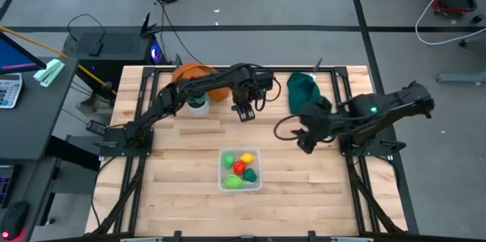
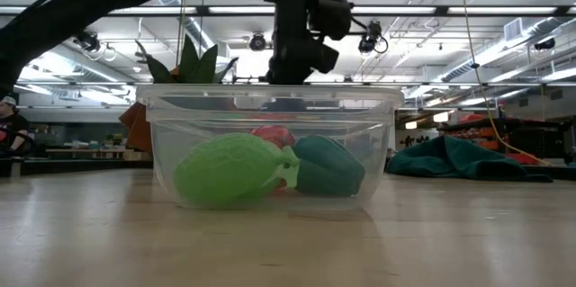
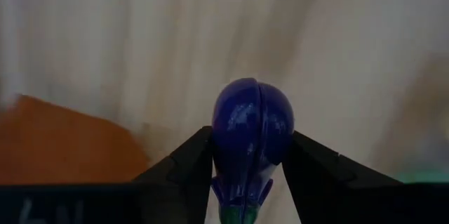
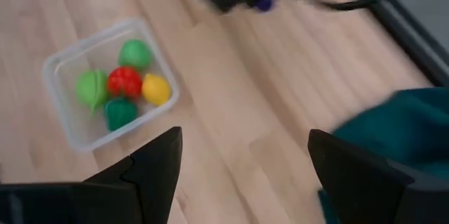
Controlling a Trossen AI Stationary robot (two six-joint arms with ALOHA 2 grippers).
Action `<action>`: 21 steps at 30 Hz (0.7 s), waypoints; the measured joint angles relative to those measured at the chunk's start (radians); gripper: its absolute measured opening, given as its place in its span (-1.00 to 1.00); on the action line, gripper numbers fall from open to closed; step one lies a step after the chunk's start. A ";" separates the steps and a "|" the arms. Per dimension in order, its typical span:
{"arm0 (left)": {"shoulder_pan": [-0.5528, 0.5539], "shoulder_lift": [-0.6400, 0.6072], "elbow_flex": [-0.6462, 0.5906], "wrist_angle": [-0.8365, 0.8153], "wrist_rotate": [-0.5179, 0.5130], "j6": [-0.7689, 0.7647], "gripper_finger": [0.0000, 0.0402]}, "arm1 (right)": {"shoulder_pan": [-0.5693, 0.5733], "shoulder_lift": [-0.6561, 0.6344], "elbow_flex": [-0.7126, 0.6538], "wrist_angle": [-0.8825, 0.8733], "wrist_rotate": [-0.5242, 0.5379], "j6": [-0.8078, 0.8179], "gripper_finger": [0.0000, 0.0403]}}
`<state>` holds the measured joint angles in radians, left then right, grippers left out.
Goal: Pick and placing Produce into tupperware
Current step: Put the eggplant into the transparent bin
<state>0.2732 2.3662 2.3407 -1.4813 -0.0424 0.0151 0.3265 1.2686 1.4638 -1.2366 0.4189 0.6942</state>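
Nearby, orange cloth (image 1: 199,77), plant pot (image 1: 199,105) flank left hand (image 1: 243,113) gripping purple produce (image 3: 252,129).

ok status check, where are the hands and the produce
Left hand shut on purple piece, raised near the orange cloth. Right hand open, empty, waiting by green cloth. Five pieces in tupperware. Path clear.
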 joint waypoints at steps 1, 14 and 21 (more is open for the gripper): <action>-0.013 -0.004 -0.003 -0.006 0.017 -0.005 -0.18 | 0.010 -0.017 0.000 -0.015 0.024 0.023 0.34; -0.205 -0.007 0.003 -0.044 0.111 -0.098 -0.18 | 0.052 -0.115 0.000 -0.127 0.156 0.112 0.34; -0.293 -0.008 0.003 -0.028 0.114 -0.237 -0.20 | 0.052 -0.111 0.000 -0.130 0.161 0.071 0.34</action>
<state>-0.0200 2.3585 2.3440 -1.5097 0.0713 -0.2217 0.3782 1.1580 1.4642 -1.3665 0.5804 0.7648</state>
